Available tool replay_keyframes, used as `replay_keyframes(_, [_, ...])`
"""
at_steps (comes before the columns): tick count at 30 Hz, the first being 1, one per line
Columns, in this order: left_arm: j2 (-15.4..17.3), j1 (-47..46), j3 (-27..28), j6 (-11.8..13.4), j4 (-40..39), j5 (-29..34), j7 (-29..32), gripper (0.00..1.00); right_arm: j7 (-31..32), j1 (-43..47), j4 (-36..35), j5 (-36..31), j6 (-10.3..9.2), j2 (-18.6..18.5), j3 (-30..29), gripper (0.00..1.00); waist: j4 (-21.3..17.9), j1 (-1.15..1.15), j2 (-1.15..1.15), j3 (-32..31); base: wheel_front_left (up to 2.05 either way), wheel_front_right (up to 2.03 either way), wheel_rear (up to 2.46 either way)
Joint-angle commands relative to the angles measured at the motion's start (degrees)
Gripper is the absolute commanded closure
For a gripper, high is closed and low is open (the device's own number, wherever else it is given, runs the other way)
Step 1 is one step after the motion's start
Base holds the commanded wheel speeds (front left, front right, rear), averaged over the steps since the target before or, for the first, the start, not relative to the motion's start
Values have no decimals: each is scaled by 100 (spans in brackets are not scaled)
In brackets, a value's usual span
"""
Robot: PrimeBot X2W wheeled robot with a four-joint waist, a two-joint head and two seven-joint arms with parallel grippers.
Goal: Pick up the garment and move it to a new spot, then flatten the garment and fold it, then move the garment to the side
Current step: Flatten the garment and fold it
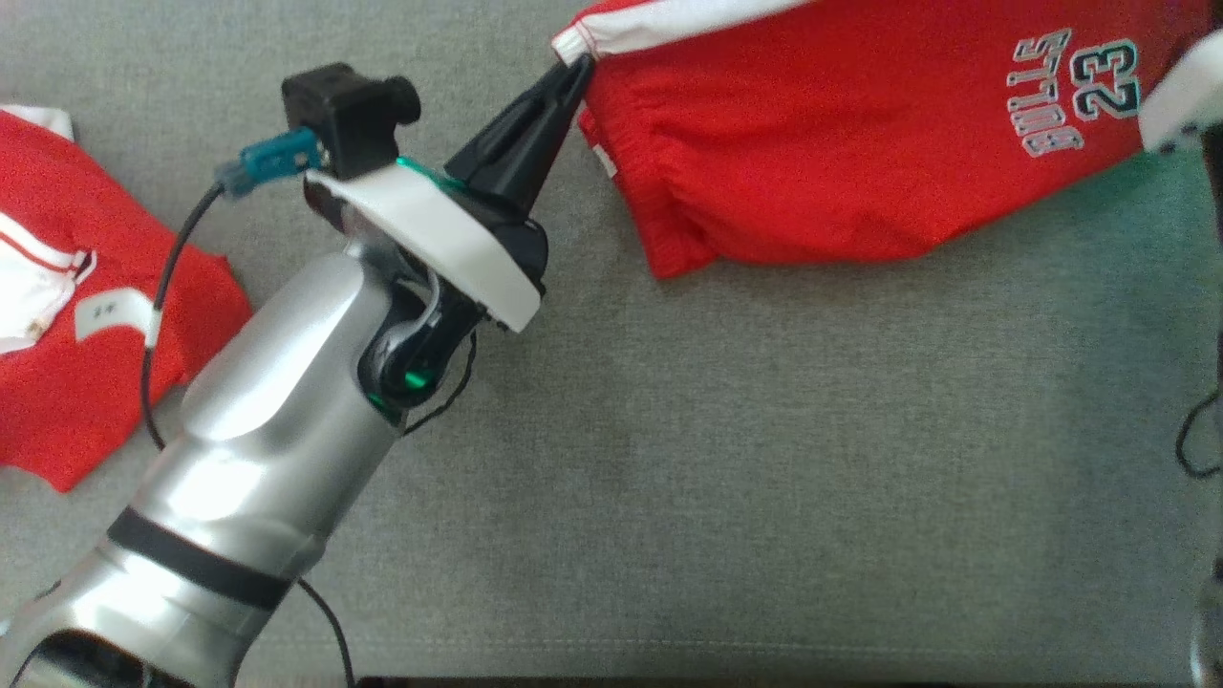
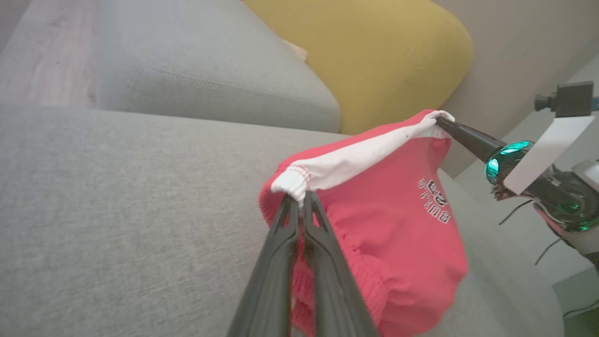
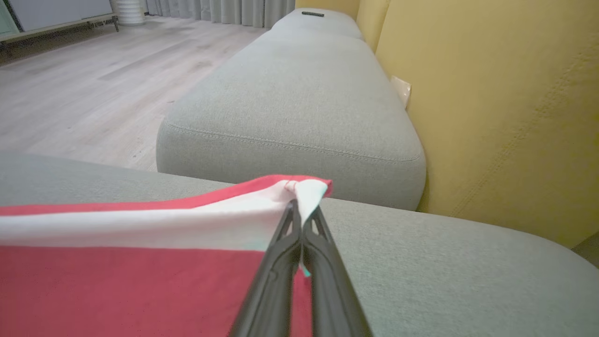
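The garment is a pair of red shorts with a white band and "BULLS 23" print, stretched between both grippers above the grey sofa seat. My left gripper is shut on one white corner of the garment, fingertips pinching the band. In the left wrist view the right gripper's dark fingers hold the far corner. My right gripper is shut on the white band's end of the garment. The lower part of the shorts hangs loosely toward the cushion.
A second red and white garment lies on the seat at the far left. A yellow backrest rises behind the grey cushions, and another grey cushion lies beyond. Wooden floor borders the sofa. A pale right arm part shows at upper right.
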Motion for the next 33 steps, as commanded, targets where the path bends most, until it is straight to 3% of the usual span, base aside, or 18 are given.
replay_keyframes(1, [85, -211, 148, 1, -61, -10, 9, 100, -13, -166, -49, -51, 41, -62, 115, 100, 61, -2, 0, 114, 0, 0, 0])
replay_keyframes(7, [14, -571, -189, 1, 434, -218, 71, 100, -182, -879, 991, -176, 41, -157, 639, 100, 92, -2, 0, 305, 0, 0, 0])
replay_keyframes(8, [14, -618, -235, 1, 523, -241, 63, 100, -236, -961, 1143, -164, 41, -146, 700, 96, 91, -2, 0, 329, 0, 0, 0])
replay_keyframes(9, [11, -658, -276, 1, 595, -268, 35, 100, -311, -1041, 1280, -156, 41, -140, 742, 67, 89, -2, 0, 346, 0, 0, 0])
replay_keyframes(10, [5, -689, -297, 1, 665, -303, -6, 83, -410, -1114, 1396, -169, 41, -132, 758, 0, 84, -2, 0, 357, 0, 0, 0])
replay_keyframes(11, [4, -718, -325, 1, 723, -328, -49, 56, -534, -1174, 1489, -174, 41, -113, 771, 0, 78, -2, 0, 363, 0, 0, 0])
replay_keyframes(12, [8, -737, -342, 1, 785, -342, -102, 21, -648, -1216, 1579, -165, 41, -80, 762, 0, 72, -2, 0, 360, 0, 0, 0])
replay_keyframes(13, [11, -746, -348, 1, 843, -344, -172, 0, -751, -1233, 1658, -152, 41, -48, 774, 0, 63, -2, 0, 346, 0, 0, 0])
replay_keyframes(18, [79, -558, -273, 30, 941, -97, -525, 0, -1045, -991, 1941, 160, 41, 18, 928, 0, 24, -2, 0, 95, 0, 0, 0])
replay_keyframes(21, [59, -203, 275, 300, 589, 218, -581, 0, -1059, -728, 2015, 459, 41, -61, 881, 0, 23, -2, 0, -39, 0, 0, 0])
replay_keyframes(24, [2, 461, 1067, 631, -142, 907, -584, 0, -1037, -543, 2138, 635, 41, -248, 722, 0, 57, -2, 0, -114, 0, 0, 0])
replay_keyframes(27, [-168, 1211, 1643, 794, -773, 1557, -585, 0, -942, -453, 2374, 818, 41, -344, 542, 0, 142, -2, 0, -165, 0, 0, 0])
replay_keyframes(28, [-294, 1635, 1921, 879, -1186, 2096, -586, 0, -870, -436, 2583, 894, 41, -417, 460, 0, 229, -2, 0, -192, 0, 0, 0])
replay_keyframes(33, [-684, 2606, 2269, 1004, -2013, 3247, -586, 0, -704, -441, 3133, 942, 41, -578, 440, 0, 516, -2, 0, -259, 0, 0, 0])
